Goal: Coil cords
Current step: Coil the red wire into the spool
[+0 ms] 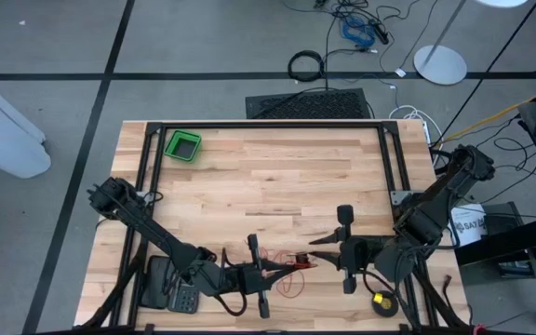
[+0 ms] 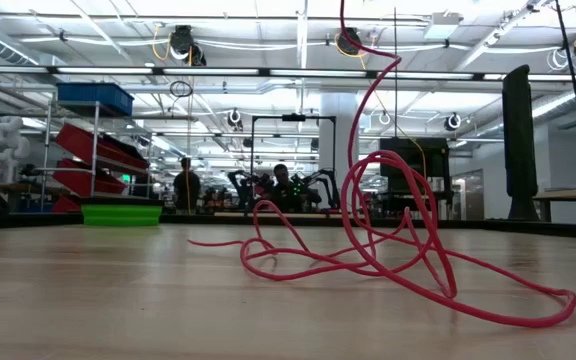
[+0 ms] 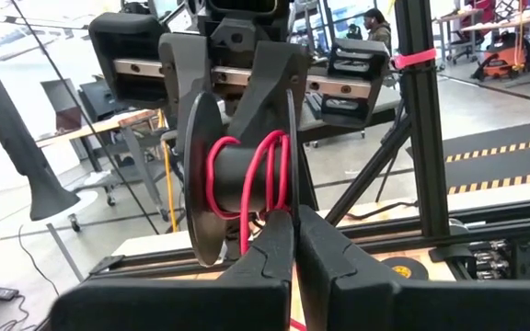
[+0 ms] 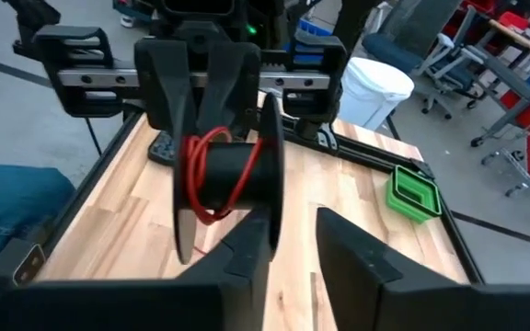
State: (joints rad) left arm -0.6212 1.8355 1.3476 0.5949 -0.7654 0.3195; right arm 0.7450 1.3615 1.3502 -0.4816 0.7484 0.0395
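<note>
red cord is wound on a black spool between the two grippers, high over the near edge of the wood table. more cord lies loose on the table. the left gripper is closed on the spool. the right gripper is partly open, touching the spool's rim.

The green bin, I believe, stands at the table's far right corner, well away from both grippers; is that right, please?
Not quite. The green bin stands at the far left corner of the table, not the right, as the high view shows. It is indeed well away from the left gripper and the right gripper, which meet near the table's front edge.
</note>
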